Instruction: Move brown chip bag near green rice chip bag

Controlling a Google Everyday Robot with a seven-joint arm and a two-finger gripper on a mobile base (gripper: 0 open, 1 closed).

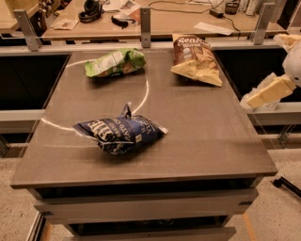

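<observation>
The brown chip bag (195, 59) lies at one o'clock on the table (211, 141); the green rice chip bag (114, 62) at eleven, well apart; the gripper (270, 92) hangs beyond the table's edge at three, spread wide.

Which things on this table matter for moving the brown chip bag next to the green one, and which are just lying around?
Part of the job:
brown chip bag, far right of the table
green rice chip bag, far left
hand, beyond the table's right edge

Just lying about:
dark blue bag, near the front
headphones on the desk behind
</observation>
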